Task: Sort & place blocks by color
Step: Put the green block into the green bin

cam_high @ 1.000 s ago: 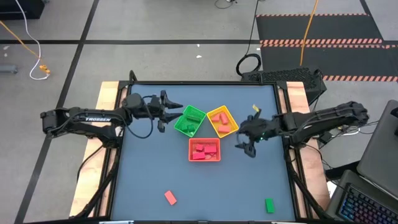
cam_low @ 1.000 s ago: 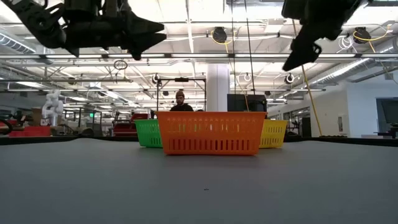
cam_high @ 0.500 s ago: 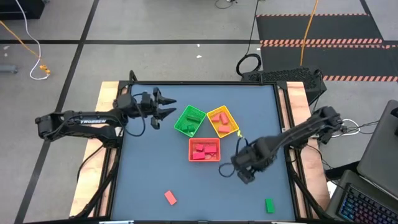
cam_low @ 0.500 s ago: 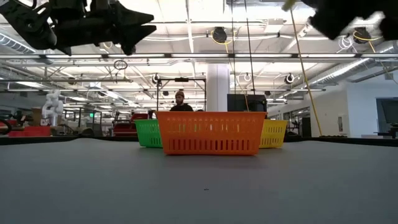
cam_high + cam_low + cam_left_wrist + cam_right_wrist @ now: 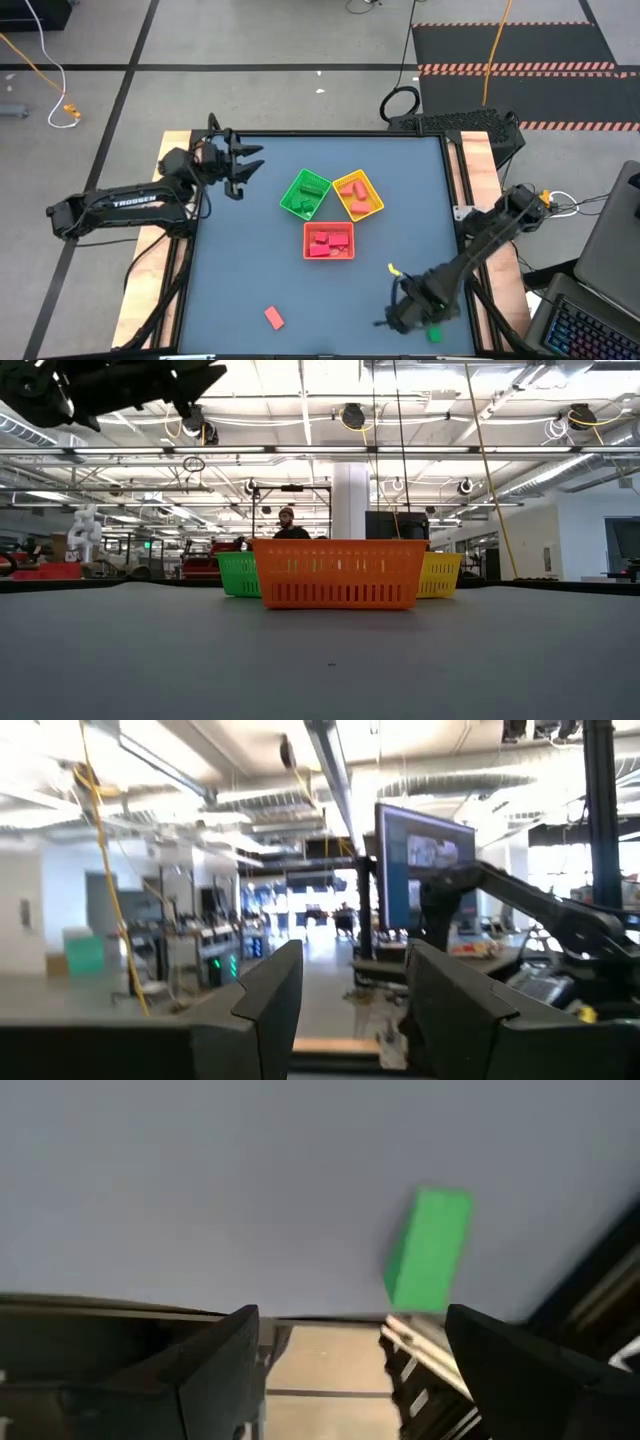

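Blocks are mostly in the three mesh trays clustered at the middle of the dark table (image 5: 240, 290): green pieces in the green tray (image 5: 305, 194), salmon-orange pieces in the yellow tray (image 5: 358, 195), and red-pink pieces in the red tray (image 5: 328, 241), which sits just on the near side of the other two and touches or nearly touches both. Two blocks lie loose, well apart from the trays along the table's near edge — a salmon-red block (image 5: 273, 318) to the near-left of the red tray, and a green block (image 5: 434, 331) to its near-right.

The right gripper (image 5: 398, 316) hangs low over the table just beside that green block, on the side toward the red tray. Its fingers are spread wide and hold nothing; in the right wrist view the green block (image 5: 430, 1248) lies flat on the table ahead of the two dark fingers (image 5: 225, 1365), close to the table's edge and untouched.

The left gripper (image 5: 242, 172) is raised above the far-left part of the table, well apart from the green tray on its left side. Its fingers (image 5: 268, 1000) stand apart with an empty gap between them, pointing out level toward the room.

From table height the red tray (image 5: 338, 573) stands in front, with the green tray (image 5: 237, 573) and yellow tray (image 5: 441, 574) showing behind it on either side — a person (image 5: 286, 525) stands in the room beyond.
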Controlling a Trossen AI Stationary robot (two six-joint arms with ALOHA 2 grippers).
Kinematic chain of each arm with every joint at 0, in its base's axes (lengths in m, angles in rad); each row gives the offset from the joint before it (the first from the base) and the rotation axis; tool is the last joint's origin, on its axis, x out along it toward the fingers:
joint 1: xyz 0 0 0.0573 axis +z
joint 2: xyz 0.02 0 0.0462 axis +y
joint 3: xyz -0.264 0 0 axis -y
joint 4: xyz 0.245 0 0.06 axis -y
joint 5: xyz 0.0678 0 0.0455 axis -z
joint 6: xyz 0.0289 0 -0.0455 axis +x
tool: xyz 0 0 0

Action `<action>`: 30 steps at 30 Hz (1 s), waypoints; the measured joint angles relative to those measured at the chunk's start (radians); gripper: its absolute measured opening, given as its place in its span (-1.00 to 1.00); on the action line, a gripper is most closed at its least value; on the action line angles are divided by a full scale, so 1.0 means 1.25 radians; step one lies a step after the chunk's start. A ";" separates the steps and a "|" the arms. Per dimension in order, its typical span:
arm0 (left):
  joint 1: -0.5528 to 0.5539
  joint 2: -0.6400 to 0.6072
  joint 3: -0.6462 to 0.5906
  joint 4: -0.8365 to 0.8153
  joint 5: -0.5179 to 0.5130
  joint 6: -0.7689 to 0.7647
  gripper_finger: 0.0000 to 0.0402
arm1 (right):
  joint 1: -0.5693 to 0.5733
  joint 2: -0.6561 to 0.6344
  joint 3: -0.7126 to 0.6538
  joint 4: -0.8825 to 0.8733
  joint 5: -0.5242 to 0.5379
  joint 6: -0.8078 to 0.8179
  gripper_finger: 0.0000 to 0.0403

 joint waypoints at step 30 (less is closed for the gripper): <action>0.016 -0.042 0.028 -0.129 0.075 0.003 -0.11 | 0.133 0.073 -0.001 -0.040 -0.017 0.113 0.55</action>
